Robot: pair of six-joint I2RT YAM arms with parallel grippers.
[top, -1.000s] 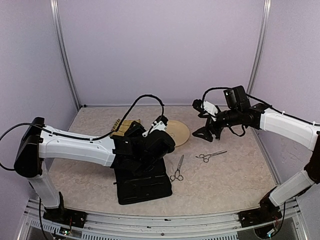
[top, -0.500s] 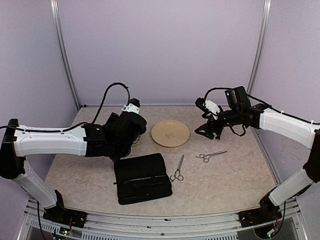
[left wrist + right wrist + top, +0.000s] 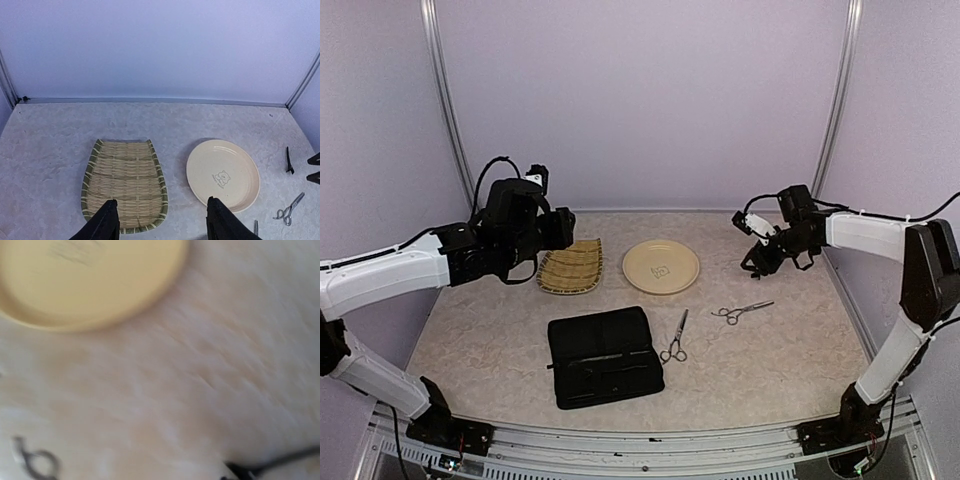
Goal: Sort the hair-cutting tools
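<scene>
We find near scissors point(image 3: 674, 338) and far scissors point(image 3: 742, 312) loose right of centre, a black clip point(image 3: 288, 160) at far right; left gripper point(image 3: 161, 206) and right gripper point(image 3: 755, 266) hang spread, empty, apparently ready to pick.

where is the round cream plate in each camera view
Top external: the round cream plate sits mid-table, right of the woven bamboo tray.
Left wrist: lower right, beside the tray.
Right wrist: blurred, top left.
Shared landmark: the silver scissors near the plate, only blurred ring handles in the right wrist.
</scene>
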